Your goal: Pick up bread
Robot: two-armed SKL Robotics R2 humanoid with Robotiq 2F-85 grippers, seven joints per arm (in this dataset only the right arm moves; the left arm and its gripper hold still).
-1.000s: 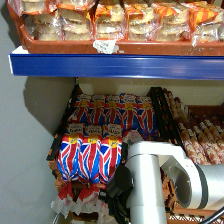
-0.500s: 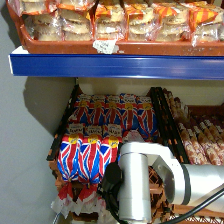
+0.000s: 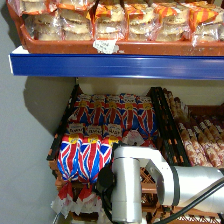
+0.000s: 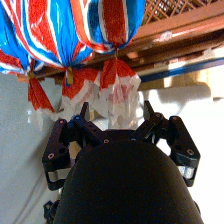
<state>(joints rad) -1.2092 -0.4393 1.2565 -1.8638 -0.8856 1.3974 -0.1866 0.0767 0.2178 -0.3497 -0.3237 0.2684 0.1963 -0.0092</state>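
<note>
The claw (image 4: 116,117) is spread wide, holding nothing, its fingers (image 4: 84,114) either side of the bread's (image 4: 107,22) tied bag tail. That loaf sits at the lower crate's (image 3: 161,131) front edge, more loaves (image 3: 112,112) behind; buns (image 3: 125,22) fill the shelf (image 3: 115,65) above

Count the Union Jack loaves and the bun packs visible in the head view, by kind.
Union Jack loaves: 8 (3 in front, 5 behind)
Bun packs: 6
Total: 14
The arm may hide more loaves in the front row.
</note>
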